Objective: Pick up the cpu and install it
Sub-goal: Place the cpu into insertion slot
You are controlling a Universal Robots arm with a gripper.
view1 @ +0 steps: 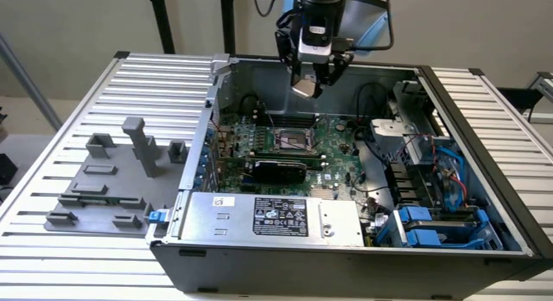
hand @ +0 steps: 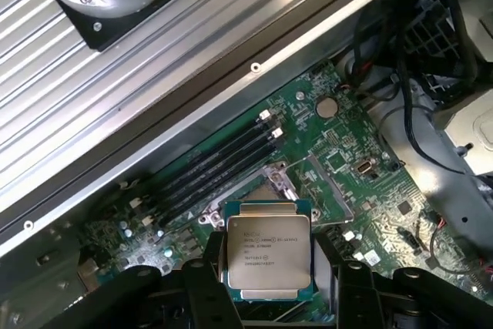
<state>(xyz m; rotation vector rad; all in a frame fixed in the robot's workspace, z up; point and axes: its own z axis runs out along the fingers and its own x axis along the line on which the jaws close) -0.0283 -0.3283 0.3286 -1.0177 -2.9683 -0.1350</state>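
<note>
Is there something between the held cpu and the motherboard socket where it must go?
Nothing visible does. The gripper holds the cpu in the air over the open case, and the socket on the motherboard lies exposed, with free air between them.

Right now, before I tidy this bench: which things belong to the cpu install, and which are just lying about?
In the job:
- black gripper, holding the silver-topped square cpu
- dark square socket on the green motherboard

Just lying about:
- grey plastic fixture blocks
- silver power supply box
- blue drive caddies
</note>
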